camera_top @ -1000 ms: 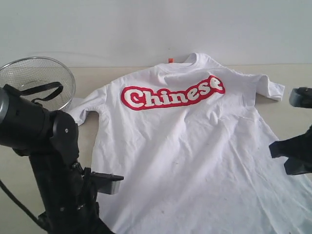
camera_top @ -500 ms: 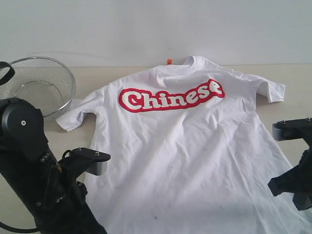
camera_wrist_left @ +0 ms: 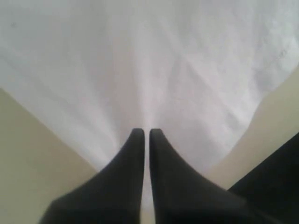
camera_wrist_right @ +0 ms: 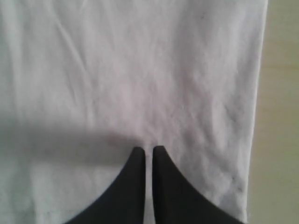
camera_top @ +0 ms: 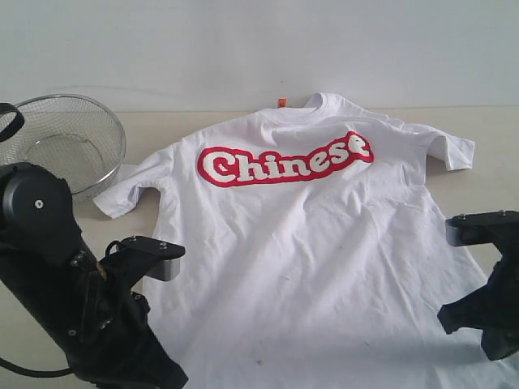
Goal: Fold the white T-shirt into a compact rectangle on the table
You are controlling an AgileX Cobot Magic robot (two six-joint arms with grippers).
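beige table [camera_top: 493, 139], white t-shirt [camera_top: 308, 243] spread; lettering [camera_top: 284, 160] shows only outside; wrist views show both jaws closed, grip on cloth unclear.

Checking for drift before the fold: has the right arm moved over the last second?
Yes. In the exterior view the right arm has dropped lower in the frame, away from the table's far edge, toward the shirt's near hem.
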